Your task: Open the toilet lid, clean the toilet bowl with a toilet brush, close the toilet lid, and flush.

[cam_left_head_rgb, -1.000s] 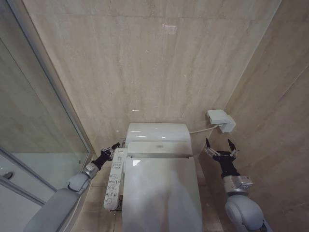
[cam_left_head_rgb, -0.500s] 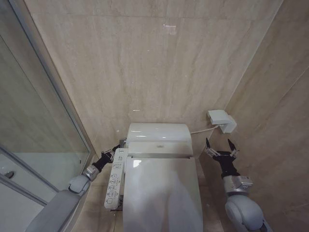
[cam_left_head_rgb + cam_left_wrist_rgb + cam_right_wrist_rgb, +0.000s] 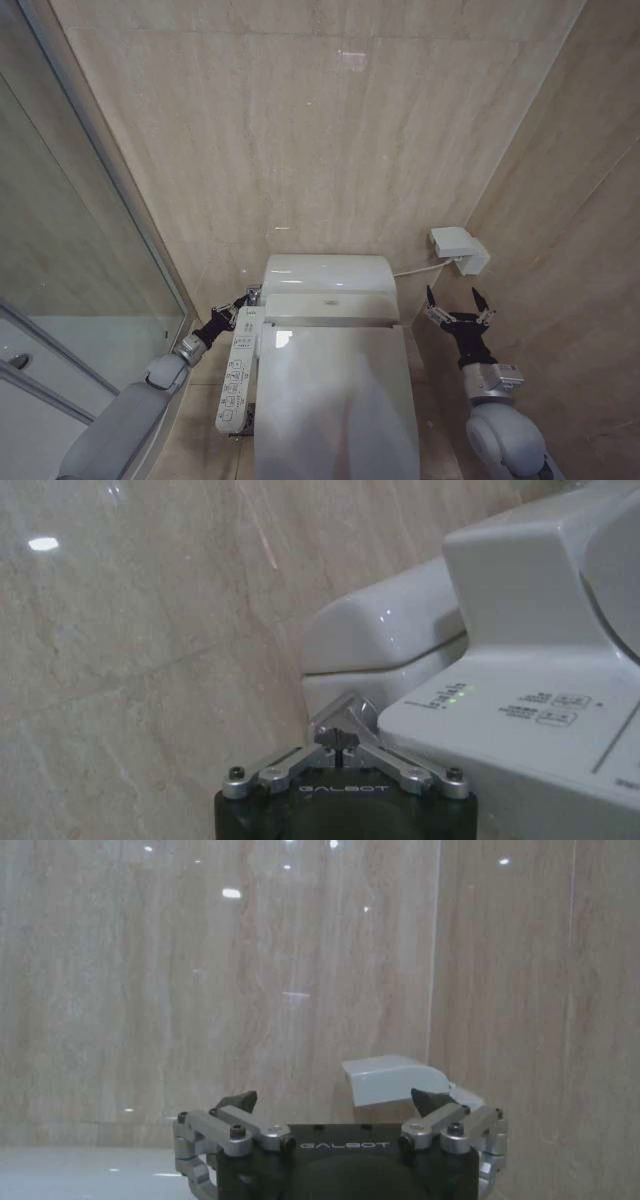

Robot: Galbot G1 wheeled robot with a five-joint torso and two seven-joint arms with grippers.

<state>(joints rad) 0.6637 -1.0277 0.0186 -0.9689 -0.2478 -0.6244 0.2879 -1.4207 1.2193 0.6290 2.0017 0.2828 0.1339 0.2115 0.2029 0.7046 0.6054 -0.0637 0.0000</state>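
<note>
The toilet lid (image 3: 335, 400) lies shut, white and glossy, covering the toilet bowl, which is hidden beneath it. The toilet brush is out of view. My left gripper (image 3: 246, 297) reaches along the toilet's left side, its tips at the far end of the side control panel (image 3: 237, 370), close to the rear housing (image 3: 328, 275). In the left wrist view the left gripper (image 3: 340, 721) has its fingers drawn together in a point beside the panel (image 3: 520, 727). My right gripper (image 3: 453, 300) hovers open to the right of the toilet, holding nothing; it faces the wall (image 3: 335, 1102).
A glass shower partition (image 3: 80, 250) stands close on the left. Beige tiled walls enclose the back and right. A small white wall box (image 3: 458, 248) with a cable sits just above the right gripper. Green lights (image 3: 452, 695) glow on the panel.
My left gripper has stayed at the far end of the control panel, near the toilet's rear and wall. The right arm has not moved.
</note>
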